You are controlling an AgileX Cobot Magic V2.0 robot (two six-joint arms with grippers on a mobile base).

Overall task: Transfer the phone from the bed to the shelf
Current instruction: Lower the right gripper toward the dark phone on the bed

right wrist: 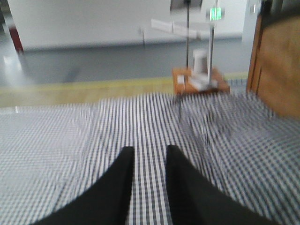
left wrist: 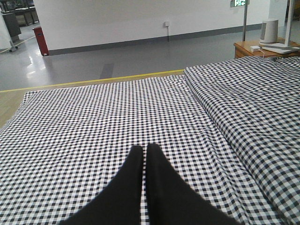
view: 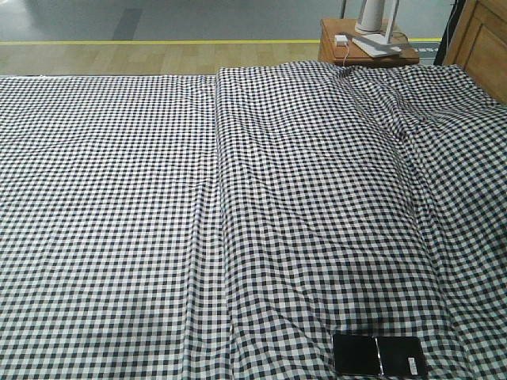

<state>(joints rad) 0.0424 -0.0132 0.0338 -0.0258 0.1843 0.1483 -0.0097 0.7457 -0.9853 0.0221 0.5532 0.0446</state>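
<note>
The phone [view: 379,355] is being shown lengthwise along the bed's [view: 119,198] near edge, rightward, probably nearer the slightly parted, empty right gripper [right wrist: 150,157] than the closed, empty left gripper [left wrist: 144,153].

On my left wrist camera the left gripper [left wrist: 144,149] is closed, its two black fingers pressed together with only a thin seam between them, the tips pointing level toward the far side. On the right wrist camera the right gripper [right wrist: 149,151] is parted, with a clear gap between its two black fingers, and also points away from me. That picture is smeared, so I can't make out finer detail.
</note>
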